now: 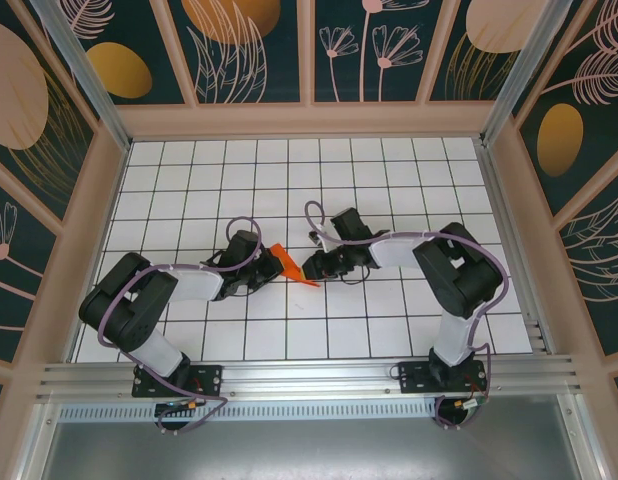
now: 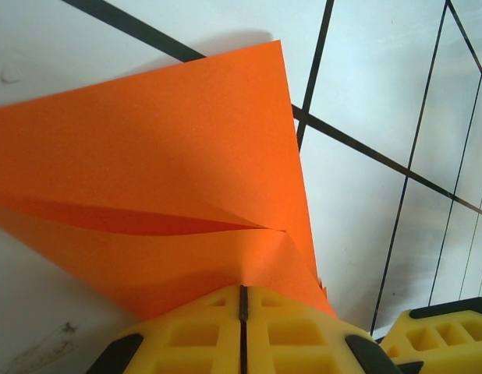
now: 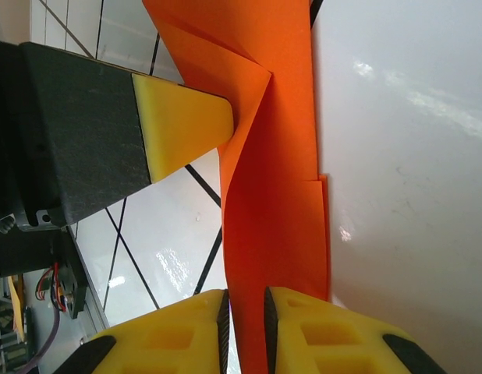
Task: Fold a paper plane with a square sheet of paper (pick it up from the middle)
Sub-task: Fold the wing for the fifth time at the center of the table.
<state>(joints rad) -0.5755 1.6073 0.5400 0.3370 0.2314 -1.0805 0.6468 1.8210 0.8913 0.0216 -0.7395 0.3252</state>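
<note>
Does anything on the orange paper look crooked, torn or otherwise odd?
Slightly. The folded layers of the orange paper do not line up: one edge steps out past the other, near the right gripper. I see no tear.

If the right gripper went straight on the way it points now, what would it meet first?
The paper: it lies between the slightly parted jaws of the right gripper and runs on ahead. Beyond it, a little to the side, the left gripper probably comes next, though depth is unclear.
</note>
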